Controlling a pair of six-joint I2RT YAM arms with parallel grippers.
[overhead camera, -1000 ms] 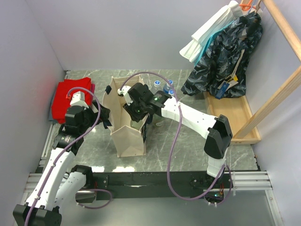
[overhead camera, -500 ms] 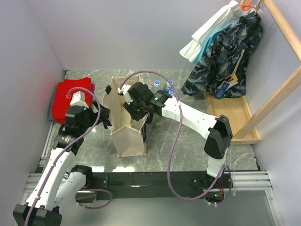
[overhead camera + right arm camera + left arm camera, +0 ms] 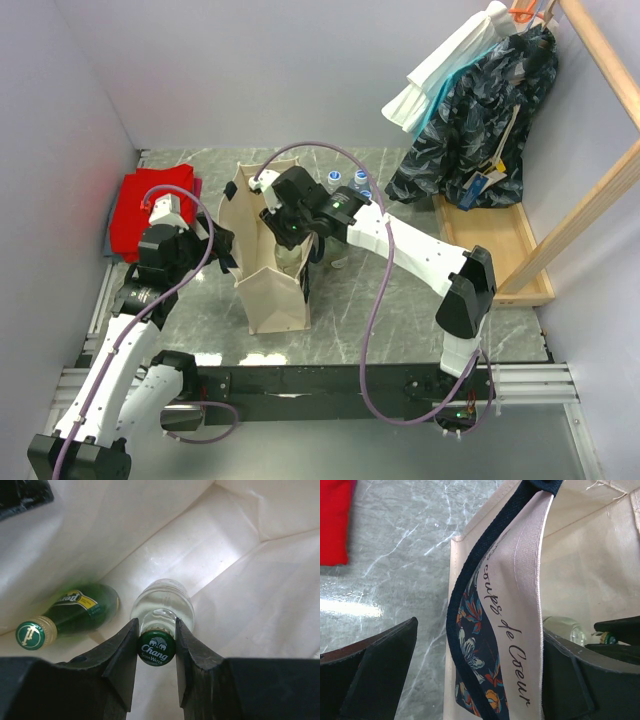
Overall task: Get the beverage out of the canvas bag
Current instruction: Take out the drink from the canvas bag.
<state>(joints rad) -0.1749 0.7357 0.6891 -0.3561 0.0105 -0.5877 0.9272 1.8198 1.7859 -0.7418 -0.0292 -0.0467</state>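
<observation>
The beige canvas bag (image 3: 272, 300) stands upright left of centre. My right gripper (image 3: 156, 641) reaches down into it and is shut on the neck of a clear soda-water bottle (image 3: 163, 604) with a green cap (image 3: 156, 648). That bottle, the beverage, hangs just above the bag's floor. A green glass bottle (image 3: 75, 611) lies on the floor beside it. My left gripper (image 3: 480, 672) is open and straddles the bag's left wall (image 3: 517, 600) and navy strap (image 3: 485, 555). Its inner finger (image 3: 585, 675) touches the wall; the outer finger (image 3: 370, 672) stands apart.
A red folded cloth (image 3: 150, 205) lies left of the bag. Capped water bottles (image 3: 345, 181) stand just right of the bag. Clothes (image 3: 470, 110) hang on a wooden rack (image 3: 600, 200) at the right, over a wooden tray (image 3: 505, 245).
My right wrist has risen a little and shifted toward the back of the bag, still shut on the clear bottle. The left arm has not moved.
</observation>
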